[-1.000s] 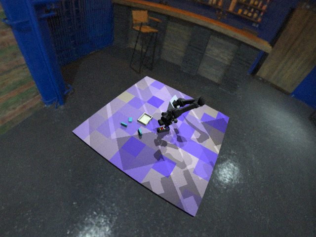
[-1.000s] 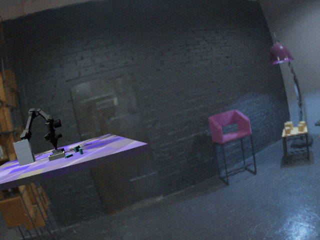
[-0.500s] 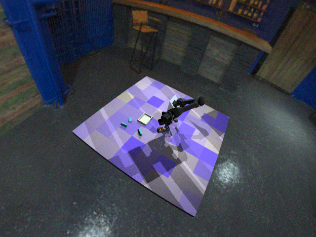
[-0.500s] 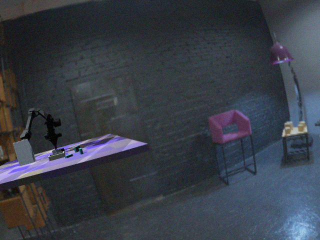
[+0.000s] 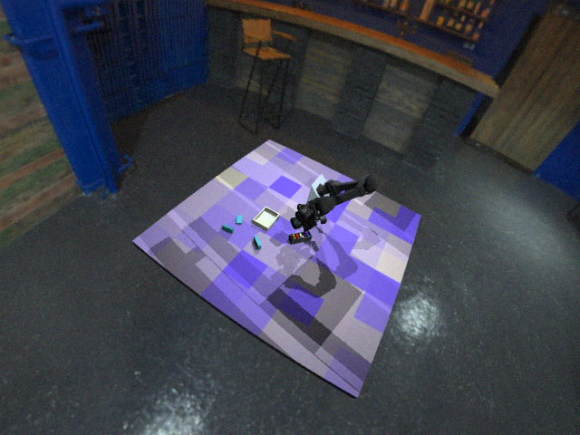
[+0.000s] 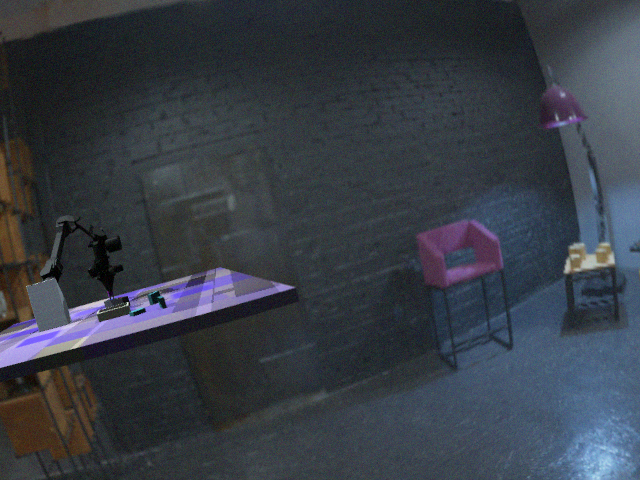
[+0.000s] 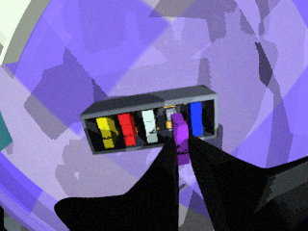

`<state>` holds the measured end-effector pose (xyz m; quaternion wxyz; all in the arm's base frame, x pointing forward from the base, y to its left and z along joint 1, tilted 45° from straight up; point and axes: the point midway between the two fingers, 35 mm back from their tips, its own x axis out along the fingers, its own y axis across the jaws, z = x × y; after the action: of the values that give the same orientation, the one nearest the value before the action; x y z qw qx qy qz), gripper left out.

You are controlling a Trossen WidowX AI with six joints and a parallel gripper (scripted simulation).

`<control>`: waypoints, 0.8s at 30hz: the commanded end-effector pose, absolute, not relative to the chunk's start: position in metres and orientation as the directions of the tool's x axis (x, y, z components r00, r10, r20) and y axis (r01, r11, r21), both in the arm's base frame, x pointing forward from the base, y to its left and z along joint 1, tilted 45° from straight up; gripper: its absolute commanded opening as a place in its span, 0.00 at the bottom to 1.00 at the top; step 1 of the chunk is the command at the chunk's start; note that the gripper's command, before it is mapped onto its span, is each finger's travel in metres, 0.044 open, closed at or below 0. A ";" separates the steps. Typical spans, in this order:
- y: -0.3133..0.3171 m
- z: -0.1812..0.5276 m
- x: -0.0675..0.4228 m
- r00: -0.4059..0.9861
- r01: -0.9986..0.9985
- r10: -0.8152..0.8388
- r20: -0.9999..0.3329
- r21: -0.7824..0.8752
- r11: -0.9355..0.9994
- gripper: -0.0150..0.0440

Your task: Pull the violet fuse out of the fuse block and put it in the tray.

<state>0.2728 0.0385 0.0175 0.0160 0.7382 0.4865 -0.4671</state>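
Observation:
The fuse block (image 7: 149, 104) (image 5: 299, 237) (image 6: 114, 304) is a dark grey box on the patchwork table. It holds a yellow fuse (image 7: 106, 133), a red fuse (image 7: 127, 129), a white fuse (image 7: 149, 126) and a blue fuse (image 7: 196, 119). My gripper (image 7: 180, 149) (image 6: 109, 292) is shut on the violet fuse (image 7: 180, 137) and holds it just above its slot, between the white and blue fuses. The slot below it shows empty. The white tray (image 5: 265, 217) (image 7: 26, 2) stands to the left of the block in the top view.
Three teal blocks (image 5: 227, 228) (image 5: 239, 218) (image 5: 256, 242) lie on the table left of the fuse block. The arm's grey base box (image 6: 47, 306) stands behind. The table edge (image 6: 206, 315) is some way beyond the block.

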 end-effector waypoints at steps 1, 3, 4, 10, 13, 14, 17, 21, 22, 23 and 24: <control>0.035 0.021 0.274 0.094 0.736 0.699 -0.709 -0.423 -0.528 0.25; 0.032 0.023 0.273 0.094 0.736 0.698 -0.710 -0.423 -0.528 0.25; 0.031 0.024 0.273 0.094 0.736 0.698 -0.710 -0.423 -0.528 0.25; 0.024 0.031 0.272 0.094 0.736 0.698 -0.710 -0.423 -0.529 0.25; 0.022 0.034 0.272 0.093 0.736 0.698 -0.710 -0.423 -0.529 0.25; 0.021 0.034 0.272 0.093 0.736 0.698 -0.710 -0.423 -0.529 0.25; 0.021 0.034 0.272 0.093 0.736 0.698 -0.710 -0.423 -0.529 0.25; 0.019 0.033 0.273 0.094 0.736 0.697 -0.711 -0.422 -0.530 0.25; 0.016 0.030 0.275 0.094 0.735 0.695 -0.712 -0.421 -0.531 0.25; 0.012 0.028 0.277 0.095 0.735 0.694 -0.714 -0.420 -0.532 0.25; 0.008 0.025 0.279 0.096 0.735 0.692 -0.715 -0.418 -0.534 0.25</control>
<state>0.2732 0.0195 0.0319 0.0200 0.7394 0.4859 -0.4656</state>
